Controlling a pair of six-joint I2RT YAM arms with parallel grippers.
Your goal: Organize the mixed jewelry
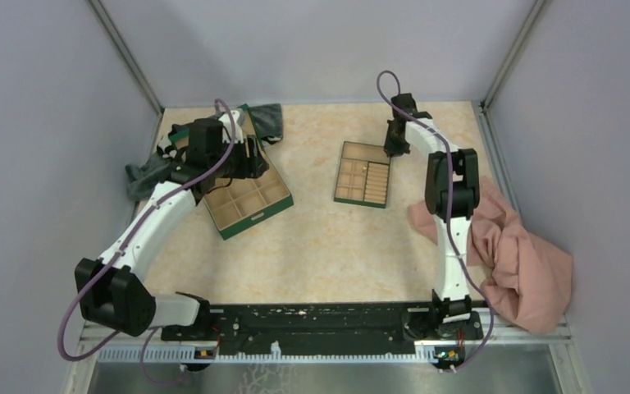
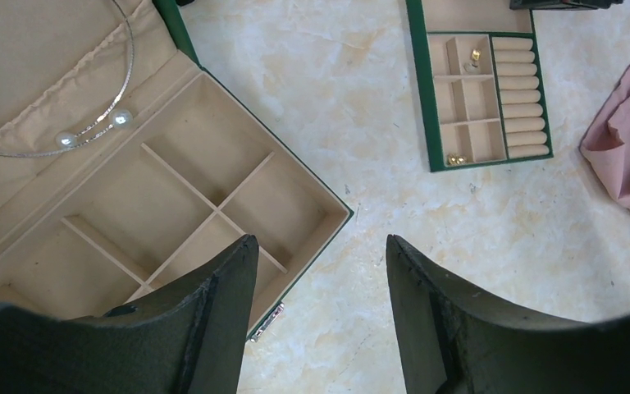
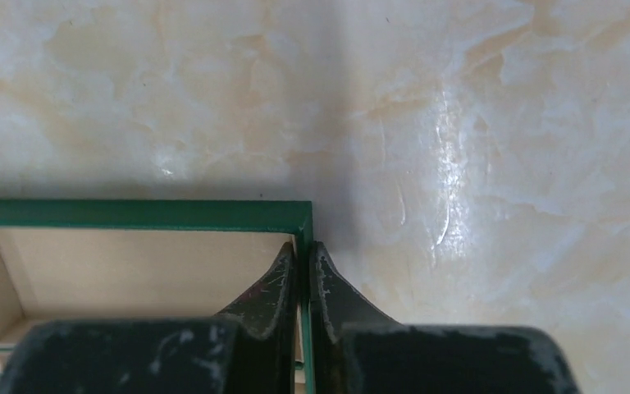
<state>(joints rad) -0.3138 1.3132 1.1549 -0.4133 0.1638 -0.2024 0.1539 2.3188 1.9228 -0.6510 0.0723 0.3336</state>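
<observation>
One hoop (image 2: 133,57) in box lid (image 2: 33,66), far-left counter (image 2: 361,123) corner: likely light, springy, slippery; pinch by pearls (image 2: 120,117). Left hand (image 2: 320,246) spread, empty; right hand (image 3: 303,250) clamped on tray (image 3: 139,215).

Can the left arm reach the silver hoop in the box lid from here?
Probably yes. The left gripper hangs open over the green box, and the hoop lies uncovered on the lid lining. Its thin wire may be hard to pinch.
</observation>
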